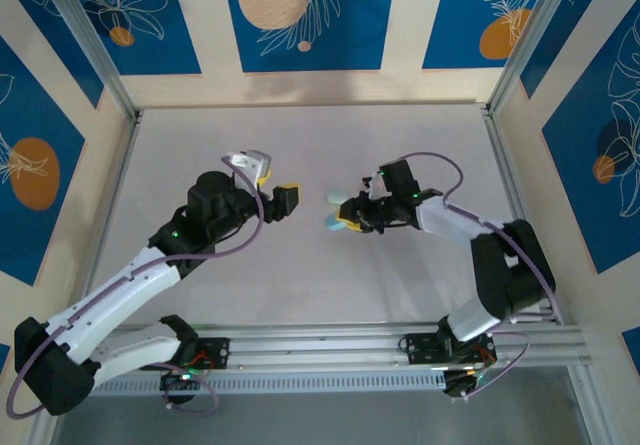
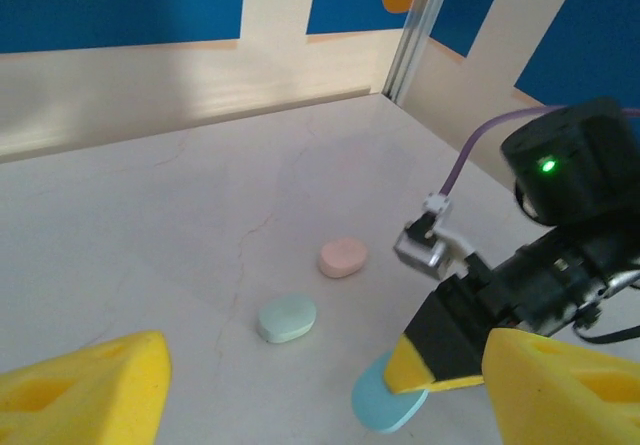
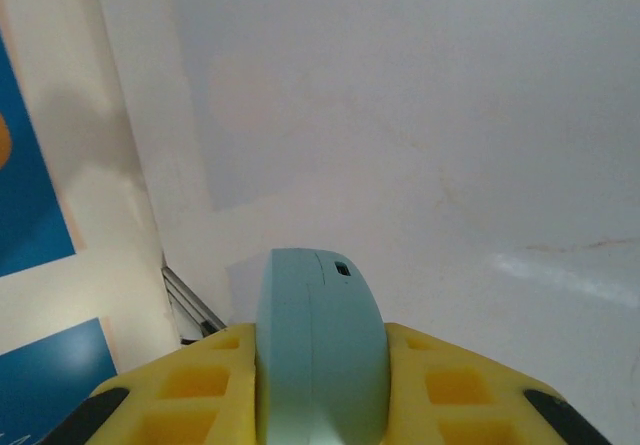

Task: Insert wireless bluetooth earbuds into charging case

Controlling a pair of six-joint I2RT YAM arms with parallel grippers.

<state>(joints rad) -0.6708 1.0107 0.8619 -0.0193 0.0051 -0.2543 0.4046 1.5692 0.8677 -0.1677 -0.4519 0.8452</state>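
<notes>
Spreading under everything, the pale table (image 1: 300,285) lies below both grippers. The left arm (image 1: 130,280) reaches in from the near left, and the left gripper (image 1: 275,183) hangs over the surface with its 2 yellow fingers (image 2: 90,385) spread wide. The right arm (image 1: 500,265) bends in from the right; the right gripper (image 1: 350,217) pinches the pale blue charging case (image 3: 320,345) edge-on between its pads. Near it on the table lie 1 mint case (image 2: 287,318) and 1 pink case (image 2: 343,257), close together but apart.

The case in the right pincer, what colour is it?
The case is pale blue-green, clearest in the right wrist view.
</notes>
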